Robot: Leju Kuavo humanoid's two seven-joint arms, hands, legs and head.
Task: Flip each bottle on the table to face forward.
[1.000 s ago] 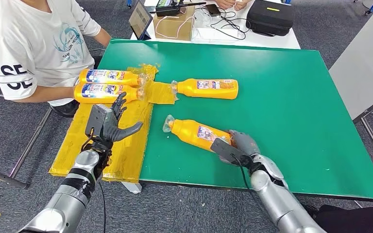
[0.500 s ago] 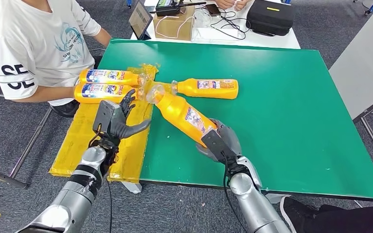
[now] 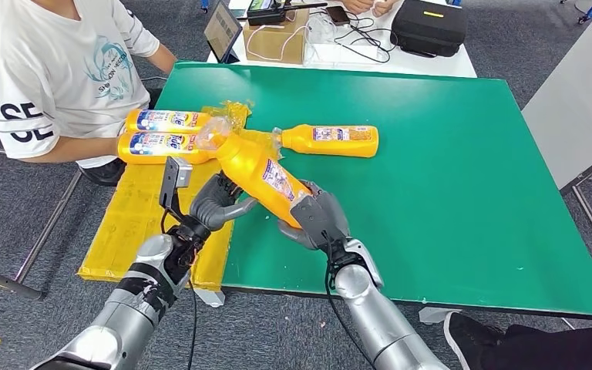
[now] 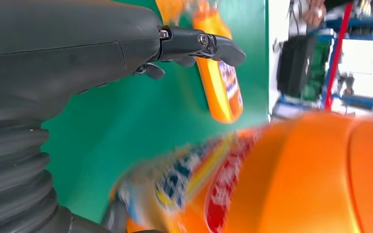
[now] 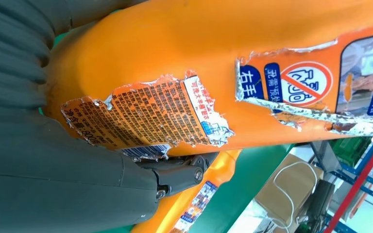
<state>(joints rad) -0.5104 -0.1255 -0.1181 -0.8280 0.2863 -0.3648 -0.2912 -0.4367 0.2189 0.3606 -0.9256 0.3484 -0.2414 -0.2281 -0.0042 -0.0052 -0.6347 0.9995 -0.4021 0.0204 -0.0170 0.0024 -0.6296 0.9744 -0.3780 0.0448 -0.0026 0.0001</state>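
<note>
My right hand (image 3: pixel 316 220) grips the base of an orange bottle (image 3: pixel 260 173) and holds it tilted above the table's front left, its clear cap pointing toward the far left. Its torn back label (image 5: pixel 150 114) faces the right wrist camera. My left hand (image 3: pixel 216 204) is open just below and left of the bottle's body (image 4: pixel 296 179), with its fingers (image 4: pixel 199 42) spread; I cannot tell whether it touches the bottle. Another orange bottle (image 3: pixel 331 140) lies on the green table (image 3: pixel 447 177). Two more bottles (image 3: pixel 166 121) (image 3: pixel 162 145) lie on the yellow mat (image 3: pixel 154 223).
A person in a white shirt (image 3: pixel 54 69) sits at the table's left with a forearm beside the two mat bottles. Behind the green table stand a cardboard box (image 3: pixel 277 42), a tablet (image 3: pixel 222 31) and a black case (image 3: pixel 428 27). A white table (image 3: pixel 578 100) stands at right.
My right hand has lifted the bottle off the green table and swung it left and up over the mat's edge. My left hand has moved right and closer to the bottle.
</note>
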